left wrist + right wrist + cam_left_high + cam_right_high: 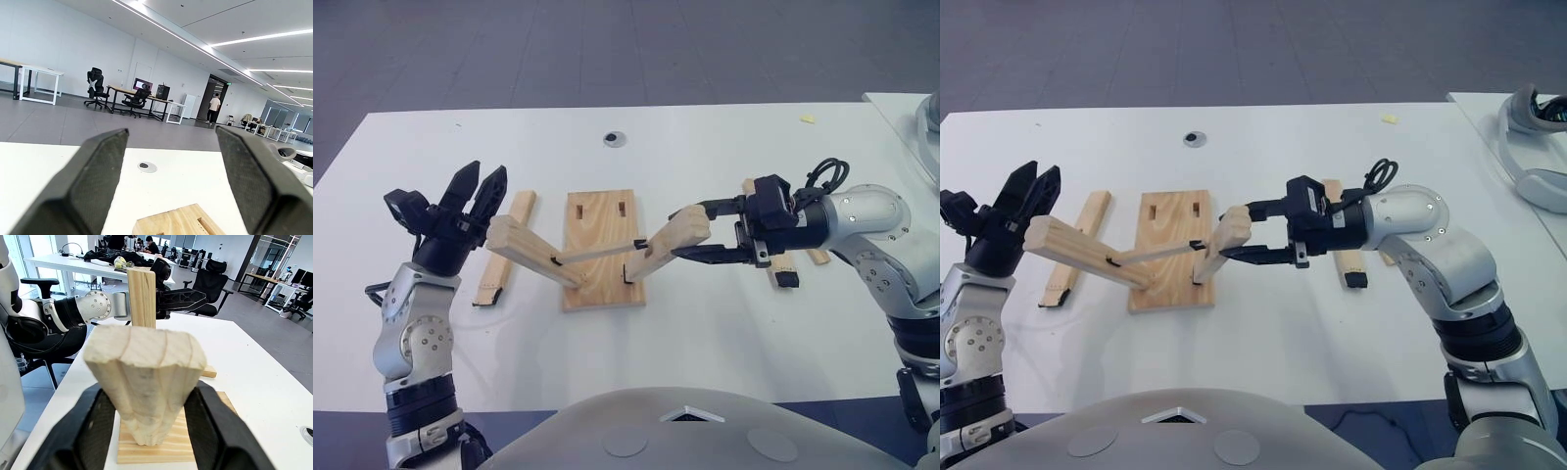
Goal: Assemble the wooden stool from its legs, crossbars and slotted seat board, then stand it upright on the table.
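Working on the first leg pair, by the look of it: joining two legs with one crossbar [599, 252] above the seat board [597, 211], itself lying flat mid-worktop [724, 333] with its two far slots unfilled.

Gripping the right-hand leg [656, 253] by its upper end with the right gripper [693, 231], fingers closed on the wood from both sides, the lower end angling down to the board. Spreading the left gripper's [487, 174] fingers wide, nothing between them. Raising the outer end of the left-hand leg [533, 253] to just beside that gripper's base, touching or not being impossible to tell.

Leaving most of the job undone, as a judgement: seating this crossbar fully, building the second pair, adding the remaining crossbars, pressing the other legs into the board, then standing the stool upright.

Lying around: a spare leg [494, 279] left of the board, partly under the raised leg; more wooden pieces [1344, 262] beneath the right arm; a cable grommet [614, 138] and a yellow scrap [808, 118] toward the far edge.

Likely getting in the way: the right arm covering those spare pieces, and the spare leg crowding the space under the left-hand one.
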Available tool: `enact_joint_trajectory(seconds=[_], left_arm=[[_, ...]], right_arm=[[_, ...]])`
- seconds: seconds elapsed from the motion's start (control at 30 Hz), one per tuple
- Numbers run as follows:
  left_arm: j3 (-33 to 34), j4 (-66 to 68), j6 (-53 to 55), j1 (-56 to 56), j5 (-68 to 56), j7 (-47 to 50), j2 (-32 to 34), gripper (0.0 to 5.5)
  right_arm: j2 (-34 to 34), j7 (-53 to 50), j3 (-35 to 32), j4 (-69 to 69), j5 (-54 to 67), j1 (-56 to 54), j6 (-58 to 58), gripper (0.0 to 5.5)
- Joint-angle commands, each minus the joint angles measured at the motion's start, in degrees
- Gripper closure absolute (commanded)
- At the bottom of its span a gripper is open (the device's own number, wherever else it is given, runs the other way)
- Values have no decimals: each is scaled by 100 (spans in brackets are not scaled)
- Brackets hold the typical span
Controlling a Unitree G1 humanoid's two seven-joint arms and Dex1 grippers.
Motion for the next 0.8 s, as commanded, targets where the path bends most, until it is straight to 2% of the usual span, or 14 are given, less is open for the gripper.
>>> enact_joint_trajectory(seconds=[0.03,0.43,0.8], left_arm=[[-42,4,-56,-57,124,-26,68,220],[-96,40,-95,-79,158,-26,31,220],[-117,8,-99,-85,200,8,12,220]], right_arm=[[-100,-131,180,187,-431,39,222,343],[243,-666,-125,567,360,-472,1483,343],[175,-511,69,382,66,-348,1280,343]])
